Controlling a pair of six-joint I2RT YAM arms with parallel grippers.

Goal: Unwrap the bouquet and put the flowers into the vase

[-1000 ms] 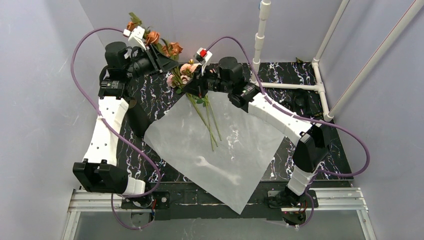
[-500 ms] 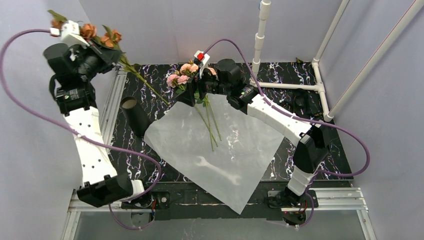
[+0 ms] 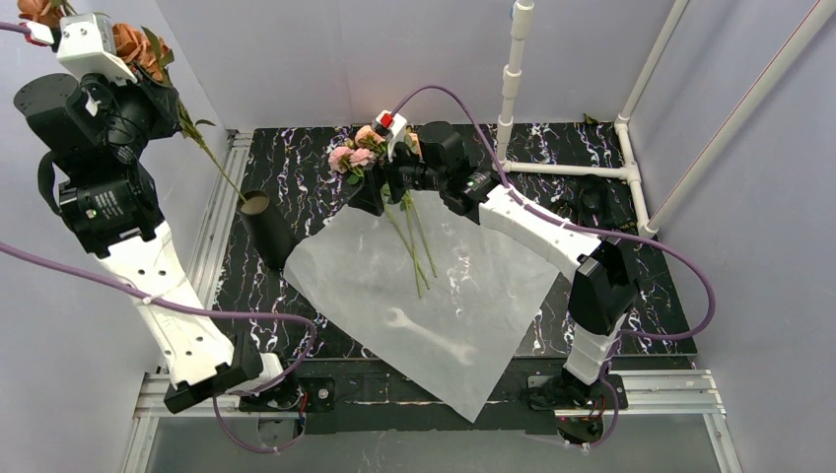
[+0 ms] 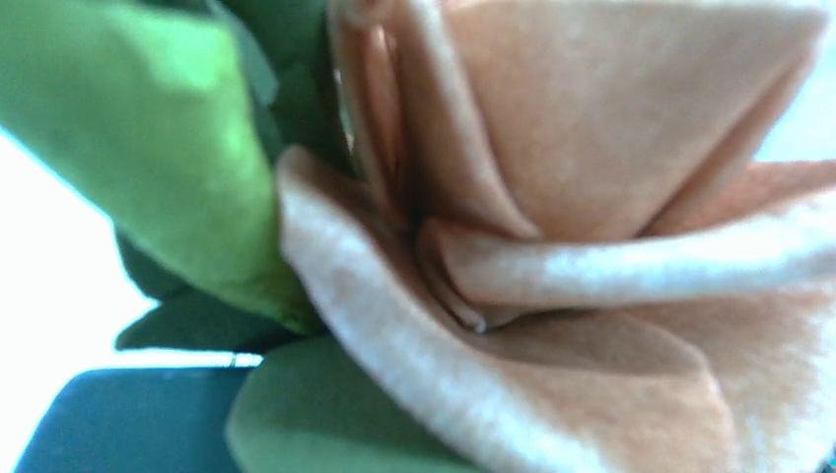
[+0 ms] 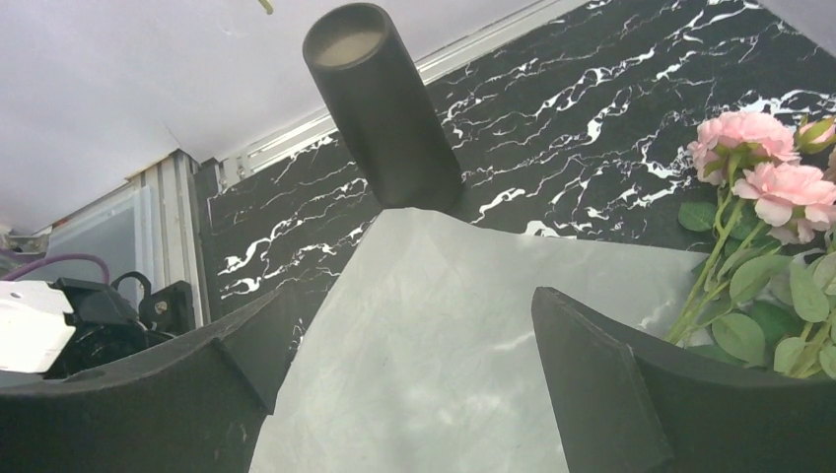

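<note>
One paper sheet lies on the desk, one black vase at its left corner. The right fingers stand wide open, empty, by the pink roses. The left fingers, high up, grip three rust roses.

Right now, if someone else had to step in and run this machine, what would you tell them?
Left jaws: shut on the rust-orange roses, held high; stem tips hang by the vase mouth, not clearly inside.
Right jaws: open, empty, over the wrapping paper beside the pink roses.
Done: wrapping is off, paper lies flat.
To do: lower the rust-orange roses into the vase, then fetch the pink roses.
</note>
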